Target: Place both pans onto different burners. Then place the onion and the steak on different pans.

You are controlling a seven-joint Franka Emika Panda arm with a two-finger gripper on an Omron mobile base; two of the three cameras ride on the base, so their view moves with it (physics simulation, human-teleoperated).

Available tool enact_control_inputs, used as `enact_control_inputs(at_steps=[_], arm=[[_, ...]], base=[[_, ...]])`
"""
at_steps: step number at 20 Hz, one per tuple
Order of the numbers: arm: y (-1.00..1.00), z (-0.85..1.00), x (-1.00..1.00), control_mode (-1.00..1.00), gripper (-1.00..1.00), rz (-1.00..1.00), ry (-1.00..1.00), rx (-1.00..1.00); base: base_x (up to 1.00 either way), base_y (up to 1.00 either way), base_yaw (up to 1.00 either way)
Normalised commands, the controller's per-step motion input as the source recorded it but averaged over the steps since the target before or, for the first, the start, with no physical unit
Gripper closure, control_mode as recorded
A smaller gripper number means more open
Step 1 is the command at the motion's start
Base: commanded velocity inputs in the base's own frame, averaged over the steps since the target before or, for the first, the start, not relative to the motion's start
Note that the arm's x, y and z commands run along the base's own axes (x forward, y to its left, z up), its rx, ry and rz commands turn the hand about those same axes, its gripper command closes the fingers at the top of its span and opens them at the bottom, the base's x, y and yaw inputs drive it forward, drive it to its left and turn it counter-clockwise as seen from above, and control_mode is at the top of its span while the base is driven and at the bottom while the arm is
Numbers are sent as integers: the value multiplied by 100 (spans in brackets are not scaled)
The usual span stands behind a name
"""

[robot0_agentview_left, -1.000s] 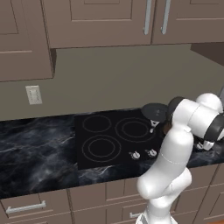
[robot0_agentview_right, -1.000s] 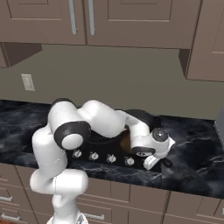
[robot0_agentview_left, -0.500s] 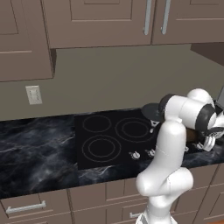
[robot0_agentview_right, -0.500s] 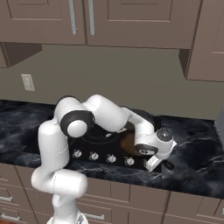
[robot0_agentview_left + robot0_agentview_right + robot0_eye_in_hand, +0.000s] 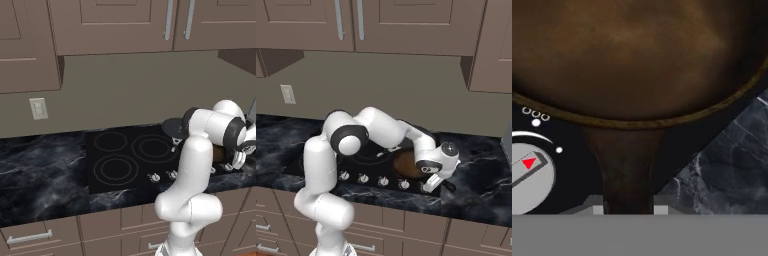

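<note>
Two pans in sight on a black glass cooktop point(image 5: 125, 160) set into a dark marbled counter point(image 5: 40, 170). Brown pan point(image 5: 406, 164) at the cooktop's right front corner, close up in the hand view point(image 5: 637, 55) with its dark rim and a brown handle point(image 5: 629, 170) running down toward the camera. Dark grey-black pan point(image 5: 172, 127) at the cooktop's back right, partly behind the white arm. Gripper point(image 5: 432, 184) down at the counter's front edge, closed on the brown pan's handle, seen between the fingertip stubs in the hand view. Three burners point(image 5: 116, 168) clearly countable as ring circles in the left base view; any more hidden by the arm. Five silver knobs point(image 5: 363, 178) along the front edge in the right base view. One knob point(image 5: 527, 172) beside the handle in the hand view, marked with a red triangle pointer, a white arc and small white dots and circles; no readable lettering or brand anywhere. One wall outlet point(image 5: 38, 108) on the backsplash. Two silver handles point(image 5: 348, 20) on the upper cabinets.
</note>
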Motion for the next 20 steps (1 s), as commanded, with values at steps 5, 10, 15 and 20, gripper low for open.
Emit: enact_control_inputs(at_steps=[5, 10, 15, 20], arm=[[38, -16, 3, -100, 100, 0, 2, 0], [38, -13, 0, -100, 100, 0, 1, 0], [28, -10, -3, -100, 100, 0, 0, 0], [-1, -6, -38, -100, 100, 1, 0, -6]], base=[[0, 0, 0], [0, 0, 0], [0, 0, 0], [0, 0, 0]])
